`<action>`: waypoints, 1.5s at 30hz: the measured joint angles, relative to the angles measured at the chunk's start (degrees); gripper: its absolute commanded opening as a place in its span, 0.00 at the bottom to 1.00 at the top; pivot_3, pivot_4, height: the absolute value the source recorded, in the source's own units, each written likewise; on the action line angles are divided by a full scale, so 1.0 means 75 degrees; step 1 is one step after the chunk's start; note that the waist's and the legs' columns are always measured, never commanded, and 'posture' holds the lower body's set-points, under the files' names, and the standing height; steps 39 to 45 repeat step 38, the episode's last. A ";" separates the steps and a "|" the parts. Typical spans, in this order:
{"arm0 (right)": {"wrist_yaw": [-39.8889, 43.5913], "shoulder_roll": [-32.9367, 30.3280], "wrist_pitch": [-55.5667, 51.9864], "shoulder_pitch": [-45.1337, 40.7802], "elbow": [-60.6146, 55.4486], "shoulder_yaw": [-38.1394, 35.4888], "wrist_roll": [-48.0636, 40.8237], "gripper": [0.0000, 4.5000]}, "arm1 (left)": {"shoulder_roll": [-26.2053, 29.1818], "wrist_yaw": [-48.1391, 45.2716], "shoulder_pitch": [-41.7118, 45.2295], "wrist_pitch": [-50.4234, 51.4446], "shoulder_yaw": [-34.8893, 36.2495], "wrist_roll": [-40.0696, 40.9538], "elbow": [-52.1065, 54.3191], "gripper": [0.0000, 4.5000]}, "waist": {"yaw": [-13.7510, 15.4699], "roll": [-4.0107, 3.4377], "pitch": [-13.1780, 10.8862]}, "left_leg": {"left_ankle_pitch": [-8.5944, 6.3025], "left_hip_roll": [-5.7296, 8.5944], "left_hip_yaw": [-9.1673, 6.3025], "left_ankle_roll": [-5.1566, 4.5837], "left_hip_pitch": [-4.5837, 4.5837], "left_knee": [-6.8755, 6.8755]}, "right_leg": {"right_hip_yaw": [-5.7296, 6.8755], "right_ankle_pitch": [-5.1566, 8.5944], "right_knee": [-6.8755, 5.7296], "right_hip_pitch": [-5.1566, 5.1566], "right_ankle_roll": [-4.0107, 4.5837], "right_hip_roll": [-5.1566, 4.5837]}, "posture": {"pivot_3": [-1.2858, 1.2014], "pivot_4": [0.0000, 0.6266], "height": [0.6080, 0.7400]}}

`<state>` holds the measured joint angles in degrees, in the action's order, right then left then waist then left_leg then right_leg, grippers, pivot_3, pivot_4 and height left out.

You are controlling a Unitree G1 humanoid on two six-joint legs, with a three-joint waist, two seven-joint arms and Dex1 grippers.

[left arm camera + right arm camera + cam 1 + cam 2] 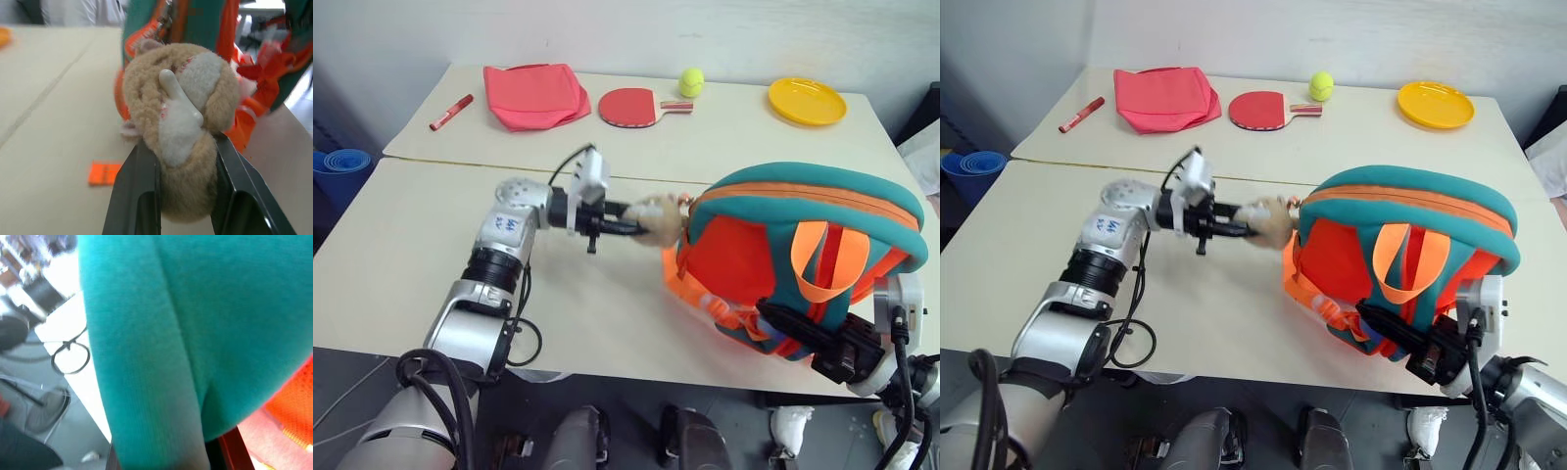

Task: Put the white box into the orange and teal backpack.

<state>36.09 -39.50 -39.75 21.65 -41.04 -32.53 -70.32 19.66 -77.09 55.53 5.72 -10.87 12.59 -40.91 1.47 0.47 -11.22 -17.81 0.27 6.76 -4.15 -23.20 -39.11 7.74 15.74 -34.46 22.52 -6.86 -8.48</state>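
Note:
The orange and teal backpack (803, 196) stands on the table's near right part, its orange straps hanging toward me. A tan plush cat toy (658, 217) hangs at its left side. My left gripper (631, 227) reaches in from the left and is shut on that toy; in the left wrist view the black fingers (137, 196) squeeze the plush (181, 107) from both sides. My right gripper (788, 328) is at the backpack's lower front edge, shut on its teal-trimmed fabric (161, 333). The white box is hidden from view.
Along the far side lie a folded red-pink cloth (536, 95), a red paddle (631, 106), a tennis ball (691, 81), a yellow plate (807, 101) and a red marker (451, 112). A small orange tag (103, 173) lies on the tabletop. A blue roll (342, 166) sits beyond the left edge.

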 measured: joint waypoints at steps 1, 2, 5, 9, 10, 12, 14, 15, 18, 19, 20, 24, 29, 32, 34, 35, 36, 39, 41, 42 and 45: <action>-0.0037 0.0026 0.0049 0.0003 0.0001 -0.0002 -0.0038 0.00 | -0.0175 0.0097 -0.0137 -0.0003 -0.0087 -0.0120 -0.0156 0.23 | 0.0002 0.0001 0.0000 | 0.0000 0.0000 0.0000 0.0000 -0.0001 0.0000 | -0.0001 0.0000 0.0002 0.0000 0.0000 -0.0001 | 0.52 0.24 1.00; -0.0057 0.0068 0.0093 0.0002 0.0004 -0.0001 -0.0061 0.00 | -0.0359 0.0192 -0.0236 0.0001 -0.0161 -0.0194 -0.0276 0.23 | 0.0007 0.0001 -0.0001 | 0.0000 0.0000 0.0000 -0.0002 -0.0003 -0.0001 | -0.0006 0.0000 0.0002 0.0001 0.0000 -0.0003 | 0.52 0.24 1.00; -0.0066 0.0117 0.0150 0.0090 0.0005 0.0025 -0.0054 0.00 | -0.0534 0.0324 -0.0311 0.0042 -0.0153 -0.0216 -0.0268 0.23 | 0.0034 0.0001 -0.0001 | -0.0003 0.0000 -0.0004 -0.0008 -0.0006 -0.0001 | -0.0008 0.0000 0.0004 -0.0001 0.0000 -0.0012 | 0.52 0.24 1.00; -0.0134 0.0143 0.0389 -0.0087 0.0098 0.0154 0.0457 0.00 | -0.0378 0.0301 -0.0861 0.0231 0.0006 -0.0103 0.0519 0.33 | 0.0005 0.0001 0.0000 | -0.0007 -0.0001 -0.0005 -0.0004 -0.0004 -0.0001 | -0.0014 0.0000 0.0005 -0.0001 0.0000 -0.0019 | 0.52 0.24 1.00; -0.0241 0.0201 0.0640 -0.0282 0.0213 0.0217 0.0933 0.00 | -0.0291 0.0289 -0.1021 0.0343 0.0079 -0.0020 0.0760 0.37 | -0.0017 0.0001 0.0000 | -0.0007 -0.0001 -0.0001 -0.0004 -0.0003 -0.0001 | -0.0017 0.0000 0.0001 0.0003 0.0000 -0.0018 | 0.52 0.24 1.00; -0.0319 0.0219 0.1053 -0.0601 0.0476 0.0471 0.1823 0.14 | -0.0020 0.0275 -0.1236 0.0609 0.0207 0.0131 0.1230 0.50 | -0.0042 0.0000 0.0000 | -0.0007 -0.0004 0.0001 0.0001 -0.0002 -0.0002 | -0.0017 0.0000 -0.0003 0.0008 0.0000 -0.0014 | 0.52 0.24 1.00; -0.0100 0.0119 0.1535 -0.0670 0.0619 0.0758 0.2701 0.28 | 0.0399 0.0234 -0.1464 0.0804 0.0435 0.0320 0.1725 0.64 | -0.0046 -0.0005 0.0003 | -0.0010 -0.0012 0.0002 0.0013 -0.0002 0.0000 | -0.0017 0.0003 -0.0005 0.0013 0.0006 -0.0009 | 0.52 0.24 1.00; 0.0102 0.0024 0.1832 -0.0648 0.0666 0.0876 0.3171 0.35 | 0.0670 0.0202 -0.1586 0.0899 0.0589 0.0417 0.1965 0.70 | -0.0038 -0.0006 0.0003 | -0.0010 -0.0014 0.0001 0.0017 -0.0002 0.0001 | -0.0012 0.0006 -0.0008 0.0013 0.0010 0.0001 | 0.52 0.24 1.00; 0.0401 0.0059 0.2691 -0.0557 0.0713 0.0941 0.4088 0.58 | 0.1499 0.0065 -0.2189 0.1004 0.1008 0.0557 0.2549 0.91 | -0.0055 -0.0012 0.0006 | -0.0011 -0.0014 0.0008 0.0019 0.0001 0.0002 | -0.0011 0.0007 -0.0009 0.0013 0.0010 0.0007 | 0.52 0.24 1.00; 0.0516 0.0095 0.3080 -0.0425 0.0733 0.0919 0.4458 0.63 | 0.1820 0.0018 -0.2520 0.1061 0.1140 0.0616 0.2784 0.96 | -0.0052 -0.0012 0.0006 | -0.0010 -0.0012 0.0009 0.0018 0.0001 0.0002 | -0.0010 0.0007 -0.0009 0.0012 0.0010 0.0007 | 0.52 0.24 1.00; 0.0675 0.0110 0.3397 -0.0252 0.0768 0.0855 0.4708 0.72 | 0.2077 -0.0019 -0.2837 0.1059 0.1246 0.0651 0.2979 1.00 | -0.0047 -0.0013 0.0006 | -0.0010 -0.0009 0.0011 0.0018 0.0002 0.0002 | -0.0011 0.0007 -0.0010 0.0011 0.0010 0.0006 | 0.52 0.24 1.00; 0.1752 0.0210 0.4491 0.0878 0.1211 0.0137 0.5095 0.99 | 0.2838 -0.0060 -0.4501 0.0765 0.2007 0.0874 0.3798 1.00 | 0.0009 -0.0014 0.0005 | -0.0016 -0.0008 0.0002 0.0013 0.0003 0.0002 | -0.0016 0.0006 0.0005 0.0000 0.0009 -0.0006 | 0.52 0.24 1.00; 0.3153 0.0039 0.5001 0.1959 0.2075 -0.1049 0.4925 0.99 | 0.3108 0.0242 -0.6023 0.0365 0.2791 0.1044 0.4692 1.00 | -0.0013 -0.0022 0.0004 | -0.0060 -0.0010 -0.0004 0.0061 0.0023 0.0008 | -0.0048 0.0000 0.0047 -0.0008 0.0002 -0.0043 | 0.52 0.24 1.00; 0.3821 -0.0071 0.5590 0.1969 0.2761 -0.1619 0.4897 0.99 | 0.3233 0.0357 -0.6967 -0.0001 0.3217 0.1076 0.5202 1.00 | -0.0046 -0.0027 0.0007 | -0.0070 -0.0020 0.0003 0.0079 0.0047 0.0036 | -0.0057 0.0005 0.0055 -0.0008 0.0010 -0.0039 | 0.52 0.24 1.00; 0.4070 -0.0125 0.5967 0.1843 0.3355 -0.1770 0.5055 0.99 | 0.3243 0.0444 -0.7348 -0.0271 0.3391 0.1065 0.5309 1.00 | -0.0042 -0.0027 0.0006 | -0.0070 -0.0021 0.0007 0.0090 0.0073 0.0065 | -0.0064 0.0012 0.0057 -0.0013 0.0024 -0.0032 | 0.52 0.24 1.00; 0.4119 -0.0138 0.6112 0.1687 0.3568 -0.1751 0.5157 0.99 | 0.3243 0.0512 -0.7388 -0.0426 0.3426 0.1046 0.5308 1.00 | -0.0040 -0.0027 0.0006 | -0.0068 -0.0022 0.0010 0.0094 0.0080 0.0073 | -0.0067 0.0014 0.0058 -0.0012 0.0027 -0.0031 | 0.52 0.24 1.00; 0.4118 -0.0145 0.6231 0.1492 0.3741 -0.1697 0.5260 0.99 | 0.3232 0.0616 -0.7373 -0.0573 0.3432 0.1017 0.5308 1.00 | -0.0040 -0.0027 0.0006 | -0.0065 -0.0022 0.0016 0.0098 0.0097 0.0085 | -0.0075 0.0014 0.0057 -0.0017 0.0028 -0.0031 | 0.52 0.24 1.00; 0.4046 -0.0146 0.6397 0.1142 0.3857 -0.1551 0.5429 0.99 | 0.3198 0.0874 -0.7218 -0.0771 0.3428 0.0952 0.5301 1.00 | -0.0020 -0.0038 0.0008 | -0.0060 -0.0021 0.0026 0.0104 0.0118 0.0106 | -0.0090 0.0015 0.0055 -0.0023 0.0029 -0.0031 | 0.52 0.24 1.00; 0.4046 -0.0146 0.6397 0.1142 0.3857 -0.1551 0.5429 0.99 | 0.3198 0.0874 -0.7218 -0.0771 0.3428 0.0952 0.5301 1.00 | -0.0020 -0.0038 0.0008 | -0.0060 -0.0021 0.0026 0.0104 0.0118 0.0106 | -0.0090 0.0015 0.0055 -0.0023 0.0029 -0.0031 | 0.52 0.24 1.00; 0.4046 -0.0146 0.6397 0.1142 0.3857 -0.1551 0.5429 0.99 | 0.3198 0.0874 -0.7218 -0.0771 0.3428 0.0952 0.5301 1.00 | -0.0020 -0.0038 0.0008 | -0.0060 -0.0021 0.0026 0.0104 0.0118 0.0106 | -0.0090 0.0015 0.0055 -0.0023 0.0029 -0.0031 | 0.52 0.24 1.00; 0.4046 -0.0146 0.6397 0.1142 0.3857 -0.1551 0.5429 0.99 | 0.3198 0.0874 -0.7218 -0.0771 0.3428 0.0952 0.5301 1.00 | -0.0020 -0.0038 0.0008 | -0.0060 -0.0021 0.0026 0.0104 0.0118 0.0106 | -0.0090 0.0015 0.0055 -0.0023 0.0029 -0.0031 | 0.52 0.24 1.00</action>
